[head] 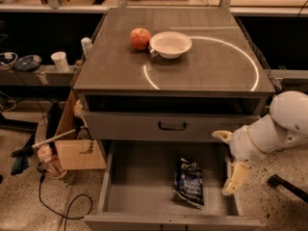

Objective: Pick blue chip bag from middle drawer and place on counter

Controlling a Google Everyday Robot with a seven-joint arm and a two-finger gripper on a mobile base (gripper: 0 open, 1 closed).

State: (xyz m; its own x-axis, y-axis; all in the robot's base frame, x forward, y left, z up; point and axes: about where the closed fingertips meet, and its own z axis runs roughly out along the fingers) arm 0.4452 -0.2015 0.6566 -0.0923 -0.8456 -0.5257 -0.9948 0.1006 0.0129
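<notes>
The gripper [225, 161] hangs at the right edge of the open middle drawer [139, 189], over its right side wall, at the end of a white arm [272, 129] that reaches in from the right. Its two pale fingers [237, 176] stand spread apart with nothing between them; one points down beside the drawer wall and the other points left, near the closed drawer front [144, 125] with the black handle.

Just to the left of the gripper and a little lower, the blue chip bag [188, 183] lies flat on the grey drawer floor, in its right half, apart from the gripper.

Above the gripper and to its left spreads the counter [216, 66], marked with a thin white curved line. On it, well away from the gripper, a white bowl [170, 44] sits with a red apple [140, 38] touching or just beside its left side.

Far to the left of the gripper, a cardboard box [77, 153] stands on the floor against the cabinet.
</notes>
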